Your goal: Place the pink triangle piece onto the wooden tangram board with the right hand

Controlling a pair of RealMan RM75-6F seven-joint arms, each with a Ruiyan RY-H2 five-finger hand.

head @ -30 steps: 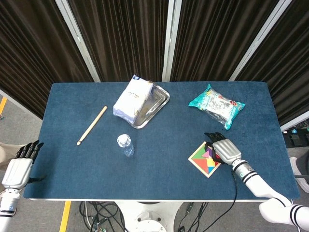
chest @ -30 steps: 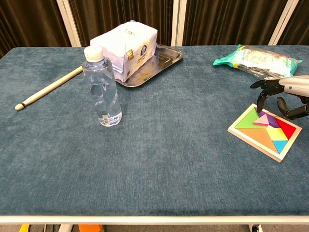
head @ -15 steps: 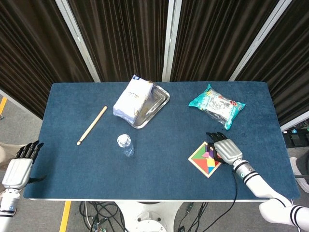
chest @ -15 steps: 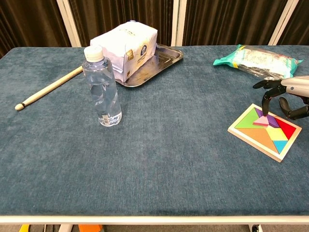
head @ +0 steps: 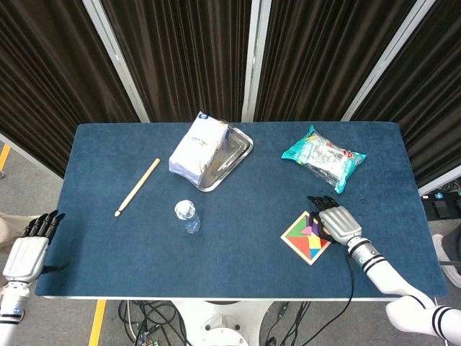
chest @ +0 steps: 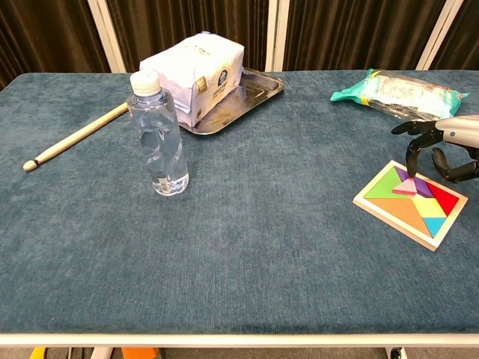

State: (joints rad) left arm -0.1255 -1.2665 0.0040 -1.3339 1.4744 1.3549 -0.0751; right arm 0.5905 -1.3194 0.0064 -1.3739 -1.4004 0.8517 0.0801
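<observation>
Pink triangle piece | on wooden tangram board | right hand fingertip touching

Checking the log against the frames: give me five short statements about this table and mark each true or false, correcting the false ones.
1. The pink triangle piece lies on the wooden tangram board. True.
2. The right hand is over the far edge of the board, one fingertip down at the pink piece. True.
3. The water bottle lies on its side. False: it stands upright.
4. The white package rests partly on the metal tray. True.
5. The left hand holds the wooden stick. False: it is off the table's near left corner, holding nothing.
</observation>
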